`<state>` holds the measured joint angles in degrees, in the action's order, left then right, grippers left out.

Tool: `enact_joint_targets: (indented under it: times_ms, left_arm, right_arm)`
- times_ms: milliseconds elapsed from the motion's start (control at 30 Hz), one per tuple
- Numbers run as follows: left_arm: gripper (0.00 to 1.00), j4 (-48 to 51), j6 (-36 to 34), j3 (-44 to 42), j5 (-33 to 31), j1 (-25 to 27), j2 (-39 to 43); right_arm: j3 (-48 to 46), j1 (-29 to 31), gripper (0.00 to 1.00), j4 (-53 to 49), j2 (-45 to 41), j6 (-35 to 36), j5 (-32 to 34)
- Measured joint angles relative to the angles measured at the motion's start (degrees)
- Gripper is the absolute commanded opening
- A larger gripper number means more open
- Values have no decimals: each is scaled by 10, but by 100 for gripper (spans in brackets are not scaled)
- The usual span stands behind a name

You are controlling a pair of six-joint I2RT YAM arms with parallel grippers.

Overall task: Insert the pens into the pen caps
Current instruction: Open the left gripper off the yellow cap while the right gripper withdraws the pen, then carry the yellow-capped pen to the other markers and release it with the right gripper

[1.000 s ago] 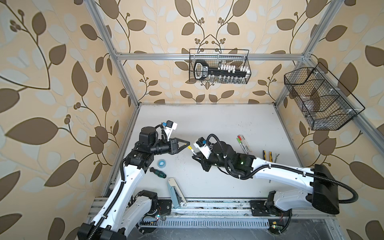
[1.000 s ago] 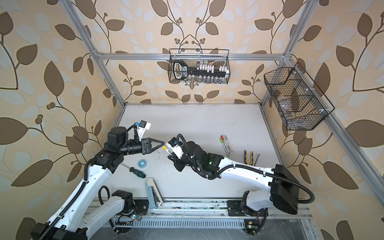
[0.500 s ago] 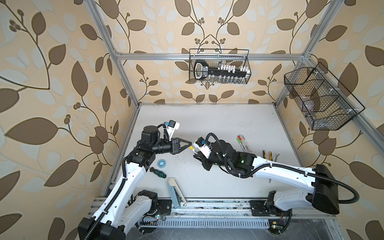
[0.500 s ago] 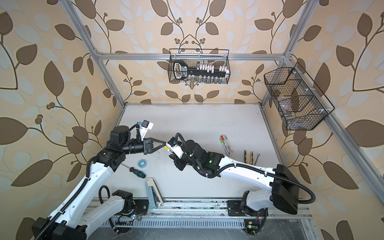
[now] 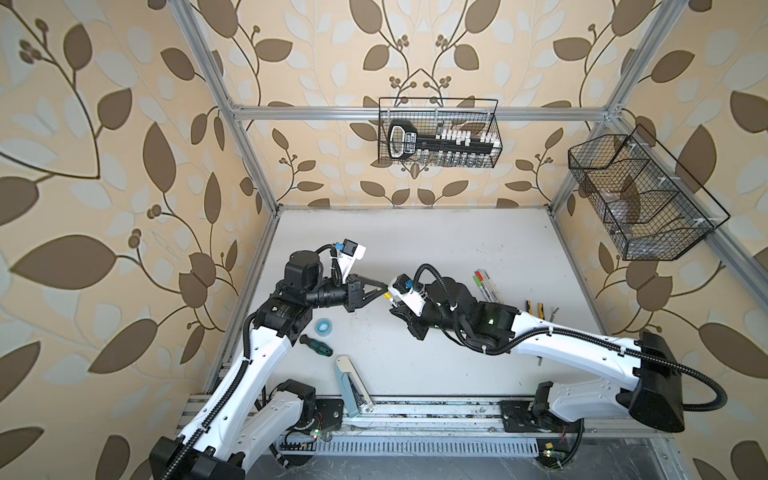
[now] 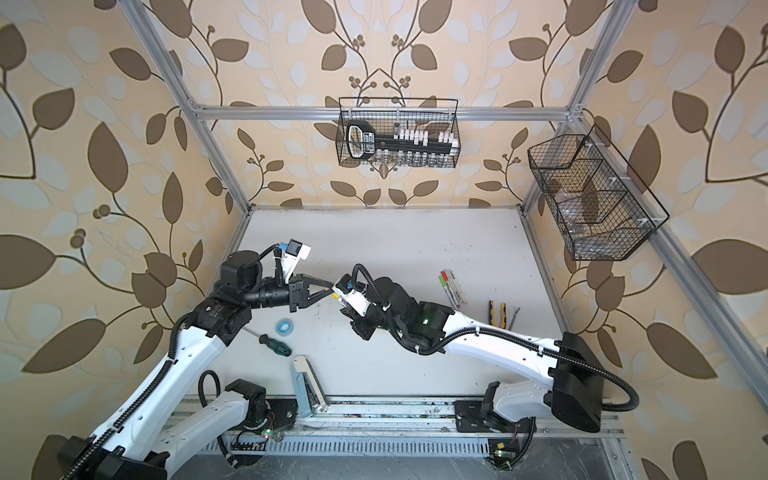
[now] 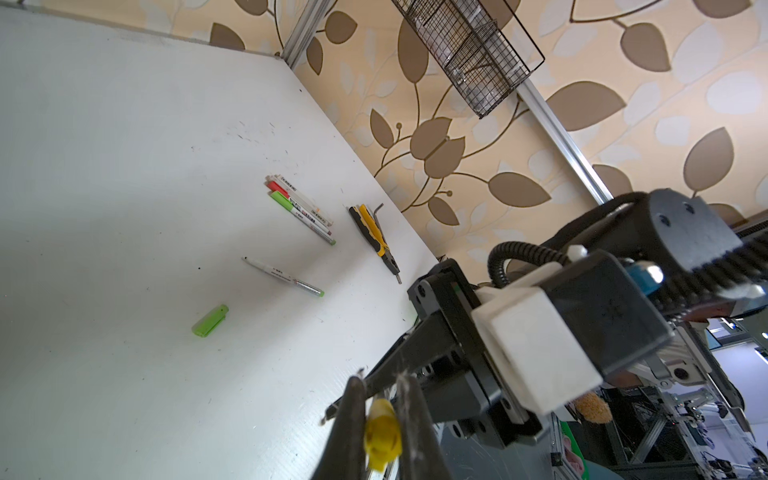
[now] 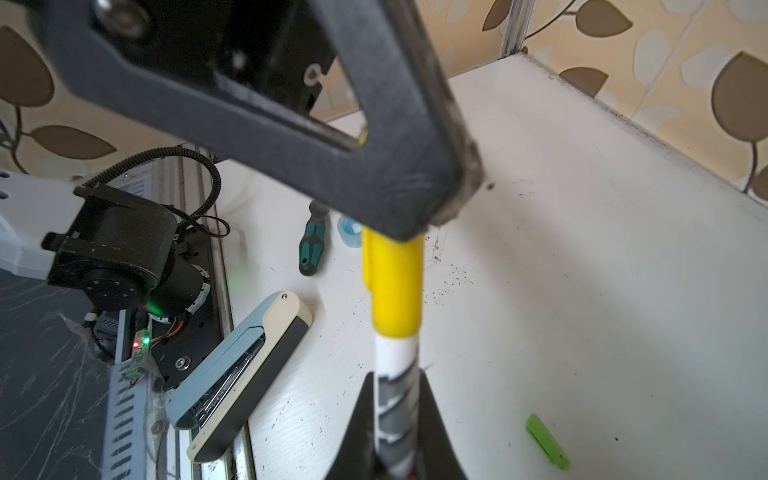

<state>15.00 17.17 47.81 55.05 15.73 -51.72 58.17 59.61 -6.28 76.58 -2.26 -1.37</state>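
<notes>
The left gripper is clamped on the yellow cap. The right gripper grips a white pen whose tip sits in that cap, though seating depth is unclear. Both meet above the table, beyond the stapler. Only the wrist views show the green cap, lying well apart from the stapler.

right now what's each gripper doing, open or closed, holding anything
left gripper: closed on the yellow cap.
right gripper: closed on the pen.
</notes>
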Motion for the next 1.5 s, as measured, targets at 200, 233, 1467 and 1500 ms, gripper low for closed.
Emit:
enact_joint_targets:
  times_ms: [200, 233, 1467, 1500]
  left_arm:
    - [0, -33, -8, 20, -1, 0, 10]
    - [0, -36, -10, 23, -1, 0, 12]
    - [99, 66, 28, -1, -24, -5, 29]
    - [99, 66, 28, -1, -26, -7, 29]
  right_arm:
    - [66, -5, 0, -42, 16, 8, -16]
    - [73, -5, 0, -44, 18, 8, -18]
    - [-101, -280, 3, -196, -4, -120, 100]
    - [-94, -293, 4, -202, 12, -114, 105]
